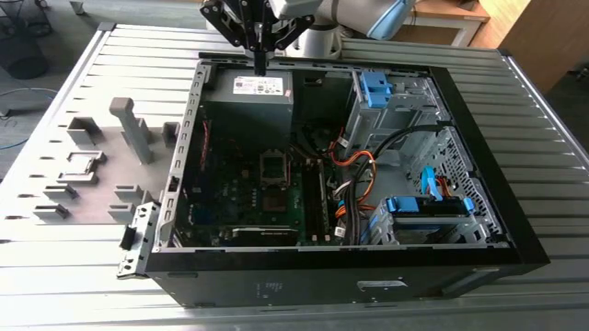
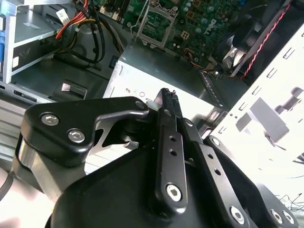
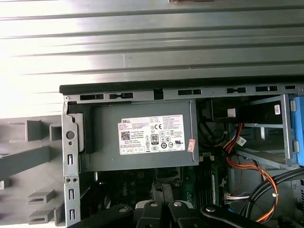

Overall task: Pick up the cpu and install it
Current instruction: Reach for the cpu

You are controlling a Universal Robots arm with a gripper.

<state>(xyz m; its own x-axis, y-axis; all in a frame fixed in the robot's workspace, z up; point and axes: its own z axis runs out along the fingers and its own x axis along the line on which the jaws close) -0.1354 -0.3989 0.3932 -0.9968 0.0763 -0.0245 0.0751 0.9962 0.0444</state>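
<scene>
The cpu (image 1: 81, 163), a small flat silvery square, lies on a grey holder block on the fixture plate at the exterior view's left, outside the computer case. My gripper (image 1: 261, 67) hangs over the back of the open case (image 1: 304, 265), above the grey power supply (image 1: 248, 88), far from the cpu. Its fingertips (image 2: 168, 97) are pressed together with nothing between them, so it is shut. The dark metal socket frame (image 1: 274, 165) sits on the green motherboard in the middle of the case and also appears beyond the fingers in the second wrist view (image 2: 159, 20).
Several grey holder blocks, one a tall post (image 1: 129, 127), stand on the fixture plate. Inside the case are orange and black cables (image 1: 363, 165), blue drive brackets (image 1: 377, 89) and a fan (image 2: 247, 40). The case stands on a ribbed metal table (image 1: 552, 172).
</scene>
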